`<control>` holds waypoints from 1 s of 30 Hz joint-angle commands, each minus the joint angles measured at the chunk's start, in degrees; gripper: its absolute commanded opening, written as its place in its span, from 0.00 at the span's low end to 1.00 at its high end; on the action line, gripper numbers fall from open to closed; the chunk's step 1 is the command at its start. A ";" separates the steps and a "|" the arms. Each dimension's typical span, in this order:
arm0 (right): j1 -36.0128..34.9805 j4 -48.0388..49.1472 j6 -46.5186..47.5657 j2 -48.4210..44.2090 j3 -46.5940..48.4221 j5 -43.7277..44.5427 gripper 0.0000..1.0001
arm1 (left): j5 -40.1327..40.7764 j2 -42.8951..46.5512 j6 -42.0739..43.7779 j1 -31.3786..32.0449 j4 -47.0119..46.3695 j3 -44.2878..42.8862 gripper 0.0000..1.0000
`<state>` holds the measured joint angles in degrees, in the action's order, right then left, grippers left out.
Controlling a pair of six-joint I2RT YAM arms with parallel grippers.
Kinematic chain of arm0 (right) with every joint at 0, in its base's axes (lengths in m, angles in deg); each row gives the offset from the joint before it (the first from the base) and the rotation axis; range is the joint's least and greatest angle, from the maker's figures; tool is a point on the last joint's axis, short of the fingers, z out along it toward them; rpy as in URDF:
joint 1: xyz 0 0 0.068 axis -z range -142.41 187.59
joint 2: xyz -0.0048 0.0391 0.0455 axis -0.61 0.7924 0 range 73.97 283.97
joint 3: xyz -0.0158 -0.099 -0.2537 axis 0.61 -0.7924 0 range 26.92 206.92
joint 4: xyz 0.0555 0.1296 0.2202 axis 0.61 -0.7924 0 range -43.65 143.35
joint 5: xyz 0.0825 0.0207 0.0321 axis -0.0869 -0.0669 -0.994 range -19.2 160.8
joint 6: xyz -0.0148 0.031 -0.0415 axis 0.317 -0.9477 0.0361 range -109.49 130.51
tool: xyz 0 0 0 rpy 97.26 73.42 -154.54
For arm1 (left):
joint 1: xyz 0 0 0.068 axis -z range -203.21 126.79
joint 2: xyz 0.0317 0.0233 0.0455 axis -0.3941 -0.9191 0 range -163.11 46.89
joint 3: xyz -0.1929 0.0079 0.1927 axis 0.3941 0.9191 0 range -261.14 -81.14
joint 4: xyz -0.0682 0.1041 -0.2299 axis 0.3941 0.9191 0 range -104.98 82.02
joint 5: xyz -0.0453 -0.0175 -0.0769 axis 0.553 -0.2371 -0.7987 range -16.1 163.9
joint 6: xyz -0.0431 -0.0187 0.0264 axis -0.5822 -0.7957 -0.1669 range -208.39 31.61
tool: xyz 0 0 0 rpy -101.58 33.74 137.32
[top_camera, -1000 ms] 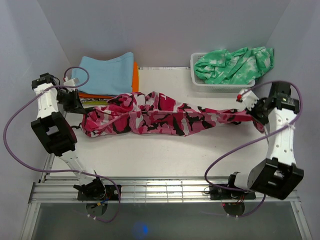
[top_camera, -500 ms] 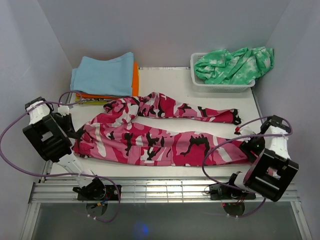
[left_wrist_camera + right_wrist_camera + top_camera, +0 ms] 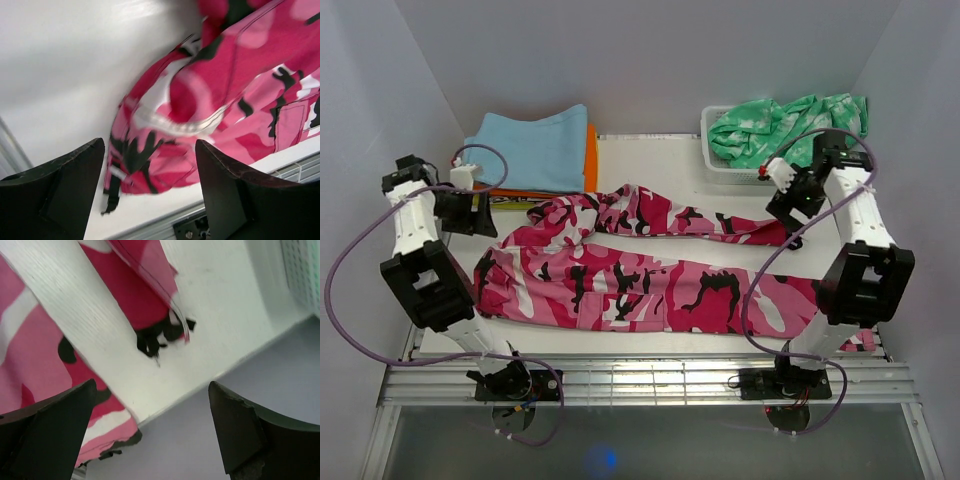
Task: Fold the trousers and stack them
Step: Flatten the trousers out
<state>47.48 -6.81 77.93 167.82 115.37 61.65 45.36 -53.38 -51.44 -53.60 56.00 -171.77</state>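
Note:
The pink camouflage trousers (image 3: 620, 285) lie spread along the table, waist at the left and both legs running right. The near leg reaches the right front corner. The far leg ends in a cuff (image 3: 782, 235). My left gripper (image 3: 477, 213) hangs open above the waist end, and in the left wrist view the waistband (image 3: 165, 120) shows between its spread fingers (image 3: 80, 165), with nothing gripped. My right gripper (image 3: 790, 203) is open above the far cuff (image 3: 160, 335), clear of the cloth, with the near leg (image 3: 45, 375) at the left of its view.
A stack of folded clothes, light blue (image 3: 530, 150) over orange (image 3: 590, 160), sits at the back left. A white basket (image 3: 760, 175) holding a green tie-dye garment (image 3: 785, 125) stands at the back right. Walls close in on both sides. A metal rail (image 3: 640, 380) runs along the front.
Both grippers have opened and let go of the trousers, and the right one has drawn back from the front edge. The trousers now lie flat where they were laid.

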 commanded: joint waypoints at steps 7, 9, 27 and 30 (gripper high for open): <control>-11.81 9.62 -6.16 17.41 4.72 12.39 0.98 | 1.11 -4.49 -7.85 13.34 -5.32 -0.52 0.85; -12.35 11.72 -5.55 20.67 4.55 15.46 0.98 | 1.90 -5.81 -8.64 13.87 -5.50 0.19 0.85; -5.86 17.08 7.10 10.68 8.35 19.26 0.08 | 1.02 -2.75 -9.44 7.02 -8.93 2.57 0.00; -0.06 22.08 17.86 0.49 -7.93 18.03 0.08 | 1.90 -1.17 -6.20 3.59 -9.02 2.82 0.00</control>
<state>41.45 12.68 83.19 177.72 118.56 79.51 46.13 -60.77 -60.86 -45.69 49.01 -166.61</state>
